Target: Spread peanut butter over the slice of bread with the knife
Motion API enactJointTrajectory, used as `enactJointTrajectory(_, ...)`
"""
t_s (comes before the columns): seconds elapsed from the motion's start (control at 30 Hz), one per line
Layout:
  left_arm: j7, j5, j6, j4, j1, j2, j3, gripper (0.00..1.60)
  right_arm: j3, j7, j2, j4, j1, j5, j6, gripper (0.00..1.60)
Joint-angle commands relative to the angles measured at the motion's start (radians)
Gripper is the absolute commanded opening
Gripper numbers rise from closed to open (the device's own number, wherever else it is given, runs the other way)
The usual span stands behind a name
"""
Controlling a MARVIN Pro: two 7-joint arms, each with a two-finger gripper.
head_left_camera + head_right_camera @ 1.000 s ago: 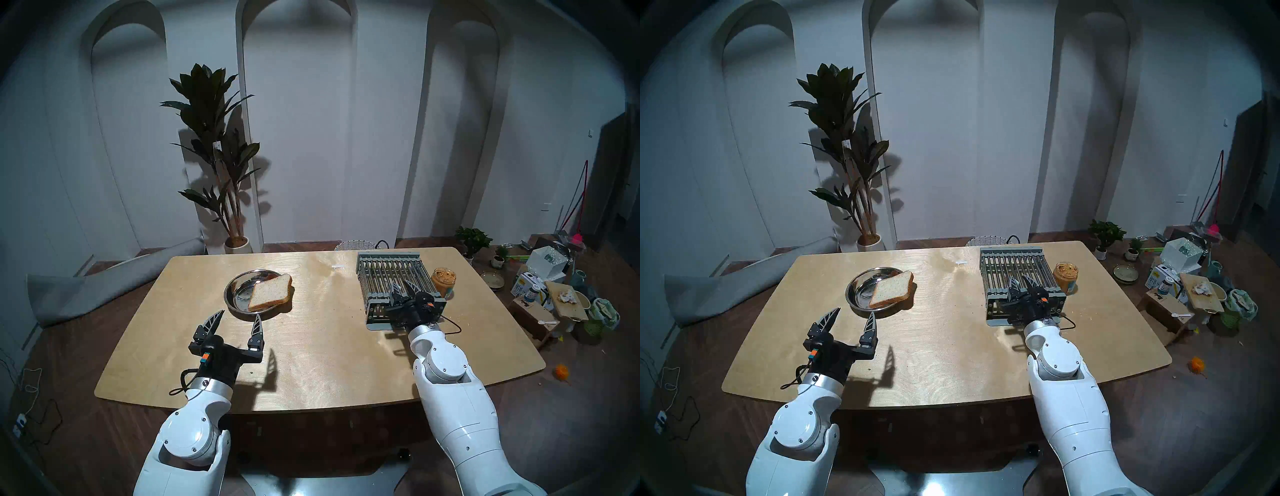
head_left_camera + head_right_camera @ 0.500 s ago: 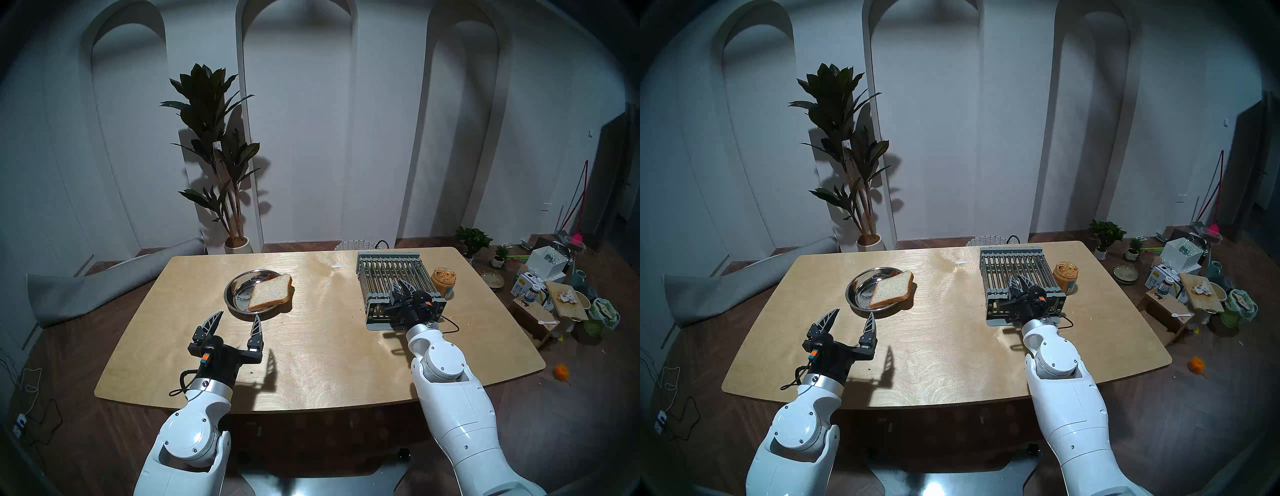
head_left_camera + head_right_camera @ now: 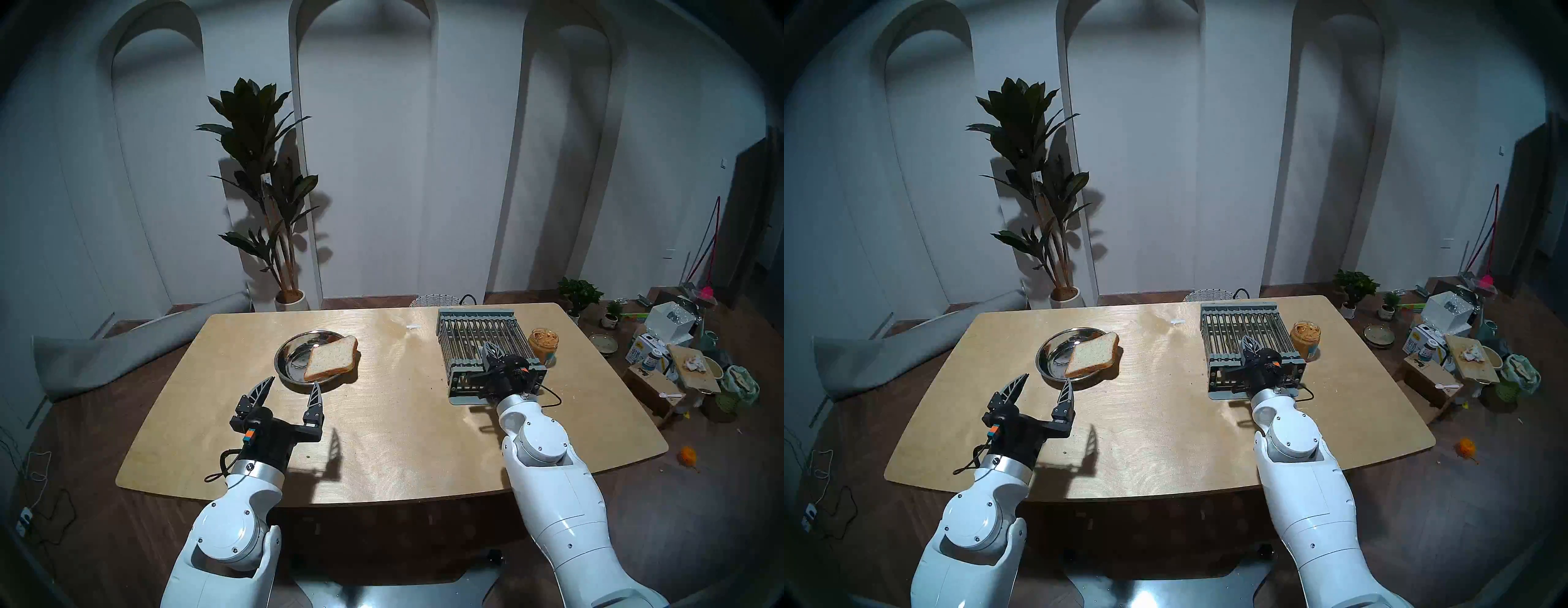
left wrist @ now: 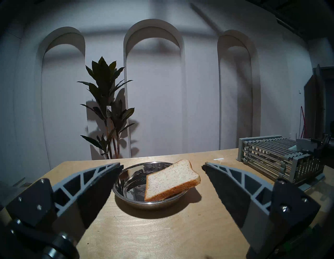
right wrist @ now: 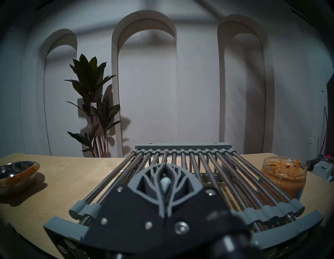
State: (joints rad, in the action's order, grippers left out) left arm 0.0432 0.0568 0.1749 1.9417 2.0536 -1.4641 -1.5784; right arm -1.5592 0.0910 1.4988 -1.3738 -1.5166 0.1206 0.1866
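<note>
The slice of bread [image 3: 331, 358] leans on the right rim of a steel plate [image 3: 295, 350], left of the table's centre. My left gripper [image 3: 293, 381] hovers open just in front of the plate, framing the bread [image 4: 171, 179] in its wrist view. At the right, my right gripper [image 3: 492, 346] lies low over the near part of a grey slatted rack [image 3: 475, 331]. Its fingers [image 5: 153, 179] are shut on the pale blue handle end of the knife [image 5: 165, 182]; the blade is hidden. Right of the rack stands the open jar of peanut butter [image 3: 543, 342].
A small white scrap [image 3: 412, 327] lies on the table between plate and rack. A potted plant [image 3: 271, 191] and a wire basket [image 3: 435, 300] stand behind the table. Boxes and clutter [image 3: 670, 352] cover the floor at the right, a rolled grey mat [image 3: 127, 344] the left.
My right gripper's fingers have closed together over the rack onto the knife handle. The left arm has barely shifted.
</note>
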Motion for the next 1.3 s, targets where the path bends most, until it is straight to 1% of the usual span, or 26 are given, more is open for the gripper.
enactJointTrajectory(0.0,-0.006,-0.007,0.0,0.032,-0.002,-0.001,-0.004,1.6,-0.004,0.004,0.013,-0.063,-0.003,0.024,-0.007,0.0)
enactJointTrajectory(0.03,-0.006,-0.006,0.001,0.033,-0.002,-0.001,-0.005,1.6,-0.003,0.005,0.014,-0.073,-0.003,0.027,0.002,0.0)
enactJointTrajectory(0.33,-0.003,-0.004,0.003,0.036,-0.003,-0.001,-0.006,1.6,-0.014,-0.016,0.045,-0.165,0.008,0.073,-0.015,0.0)
enactJointTrajectory(0.43,-0.003,-0.004,0.003,0.037,-0.002,-0.001,-0.006,1.6,-0.016,-0.034,0.055,-0.218,0.003,0.082,-0.058,0.0)
enactJointTrajectory(0.47,-0.002,-0.003,0.003,0.038,-0.001,-0.001,-0.006,1.6,-0.015,-0.037,0.056,-0.227,0.006,0.082,-0.064,0.0)
enactJointTrajectory(0.53,-0.002,-0.003,0.003,0.038,-0.001,-0.002,-0.006,1.6,-0.013,-0.042,0.058,-0.216,0.018,0.079,-0.053,0.0)
enactJointTrajectory(0.57,-0.002,-0.002,0.003,0.039,0.0,-0.002,-0.006,1.6,-0.013,-0.057,0.06,-0.251,0.007,0.075,-0.081,0.0)
enactJointTrajectory(0.63,-0.002,-0.002,0.004,0.04,0.001,-0.002,-0.006,1.6,-0.014,-0.069,0.063,-0.263,0.013,0.073,-0.096,0.0)
enactJointTrajectory(0.7,-0.002,-0.001,0.005,0.041,0.003,-0.003,-0.005,1.6,-0.013,-0.094,0.067,-0.305,0.013,0.067,-0.13,0.0)
enactJointTrajectory(0.73,-0.002,-0.001,0.005,0.041,0.004,-0.003,-0.005,1.6,-0.012,-0.088,0.066,-0.301,0.026,0.071,-0.115,0.0)
enactJointTrajectory(0.77,-0.003,-0.001,0.004,0.041,0.004,-0.003,-0.005,1.6,-0.012,-0.101,0.069,-0.327,0.021,0.067,-0.128,0.0)
enactJointTrajectory(0.8,-0.002,-0.001,0.004,0.04,0.004,-0.003,-0.004,1.6,-0.015,-0.099,0.075,-0.331,0.032,0.079,-0.121,0.0)
enactJointTrajectory(0.87,-0.002,-0.001,0.005,0.04,0.004,-0.003,-0.004,1.6,-0.013,-0.106,0.074,-0.347,0.035,0.074,-0.129,0.0)
enactJointTrajectory(0.9,-0.001,0.0,0.005,0.038,0.003,-0.002,-0.003,1.6,-0.01,-0.11,0.078,-0.375,0.046,0.077,-0.133,0.0)
enactJointTrajectory(0.93,0.001,0.0,0.004,0.038,0.001,-0.001,-0.002,1.6,-0.011,-0.115,0.083,-0.368,0.065,0.083,-0.136,0.0)
enactJointTrajectory(0.97,0.002,0.001,0.004,0.038,0.0,-0.001,-0.001,1.6,-0.012,-0.121,0.085,-0.406,0.057,0.089,-0.16,0.0)
enactJointTrajectory(1.0,0.004,0.001,0.004,0.036,-0.002,-0.001,0.001,1.6,-0.014,-0.122,0.082,-0.39,0.077,0.086,-0.154,0.0)
enactJointTrajectory(1.07,0.007,0.001,0.003,0.035,-0.005,0.0,0.004,1.6,-0.017,-0.136,0.065,-0.424,0.074,0.069,-0.194,0.0)
enactJointTrajectory(1.1,0.007,0.001,0.003,0.035,-0.005,0.0,0.004,1.6,-0.017,-0.136,0.065,-0.424,0.074,0.069,-0.194,0.0)
enactJointTrajectory(1.13,0.008,0.003,0.003,0.034,-0.007,0.0,0.005,1.6,-0.02,-0.14,0.062,-0.428,0.077,0.071,-0.209,0.0)
enactJointTrajectory(1.17,0.013,0.004,0.0,0.032,-0.011,0.002,0.007,1.6,-0.022,-0.158,0.04,-0.457,0.067,0.048,-0.277,0.0)
enactJointTrajectory(1.2,0.016,0.005,0.0,0.03,-0.014,0.004,0.009,1.6,-0.021,-0.163,0.025,-0.466,0.06,0.036,-0.286,0.0)
enactJointTrajectory(1.23,0.02,0.007,-0.001,0.029,-0.016,0.005,0.01,1.6,-0.023,-0.171,0.019,-0.49,0.048,0.035,-0.315,0.0)
enactJointTrajectory(1.27,0.024,0.008,-0.002,0.028,-0.018,0.008,0.012,1.6,-0.025,-0.17,0.001,-0.491,0.047,0.022,-0.324,0.0)
